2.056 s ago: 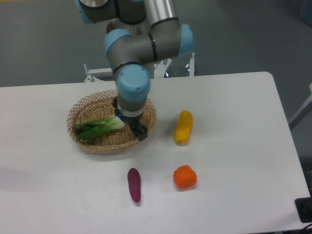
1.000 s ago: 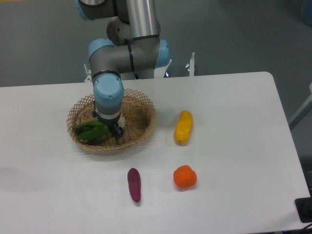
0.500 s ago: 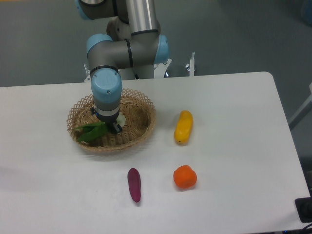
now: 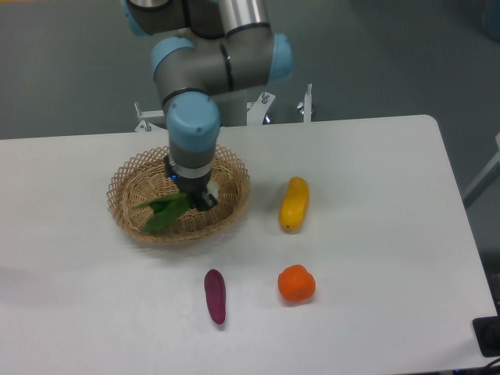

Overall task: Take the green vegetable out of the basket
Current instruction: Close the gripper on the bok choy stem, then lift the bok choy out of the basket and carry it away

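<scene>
On the white worktop point(image 4: 375, 234) sits the wicker basket point(image 4: 129, 187), and over it the end effector point(image 4: 197, 194) looks clamped on the green vegetable point(image 4: 166, 212), leaves drooping into the basket, with the yellow one point(image 4: 294, 203), orange one point(image 4: 296, 283) and purple piece point(image 4: 215, 296) off to the side.

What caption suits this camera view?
Gripper at the green vegetable, over the basket.

Nothing readable anywhere. No labels, brand marks, numbers or signs to make out on the arm, the table or the stuff lying on it.
</scene>
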Controlling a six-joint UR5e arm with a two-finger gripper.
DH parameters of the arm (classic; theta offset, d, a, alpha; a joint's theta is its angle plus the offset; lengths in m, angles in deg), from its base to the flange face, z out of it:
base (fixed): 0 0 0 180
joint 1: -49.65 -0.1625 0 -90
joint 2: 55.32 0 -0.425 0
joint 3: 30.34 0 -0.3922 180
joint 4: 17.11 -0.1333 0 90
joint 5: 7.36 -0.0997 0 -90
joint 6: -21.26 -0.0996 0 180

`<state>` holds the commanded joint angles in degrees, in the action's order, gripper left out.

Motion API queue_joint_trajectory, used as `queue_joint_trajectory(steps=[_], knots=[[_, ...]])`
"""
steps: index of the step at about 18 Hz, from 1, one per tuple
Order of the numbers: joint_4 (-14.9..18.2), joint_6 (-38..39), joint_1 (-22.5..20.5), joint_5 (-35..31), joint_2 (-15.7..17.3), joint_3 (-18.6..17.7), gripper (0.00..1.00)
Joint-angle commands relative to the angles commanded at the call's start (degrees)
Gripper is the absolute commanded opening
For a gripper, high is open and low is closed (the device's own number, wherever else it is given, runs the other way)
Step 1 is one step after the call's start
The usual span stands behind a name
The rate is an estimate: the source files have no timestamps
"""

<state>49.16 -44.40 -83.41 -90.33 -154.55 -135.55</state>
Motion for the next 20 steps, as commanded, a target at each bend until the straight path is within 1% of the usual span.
queue_joint_trajectory(steps=[6, 8, 10, 13, 15, 17, 20], knots=[[0.0, -0.35, -8.52, -0.17, 0.44, 3.52, 0.07], [0.09, -0.44, -10.81, -0.26, 0.27, 5.62, 0.07], [0.0, -0.79, -13.01, -0.35, -0.78, 7.38, 0.07], [0.0, -3.42, -15.91, -0.44, -3.59, 9.93, 0.07], [0.09, -6.49, -19.24, -0.44, -5.26, 11.86, 0.07], [0.87, -8.52, -21.45, -0.44, -7.28, 14.14, 0.07], [2.46, -9.4, -24.44, -0.44, -9.74, 17.4, 0.08]])
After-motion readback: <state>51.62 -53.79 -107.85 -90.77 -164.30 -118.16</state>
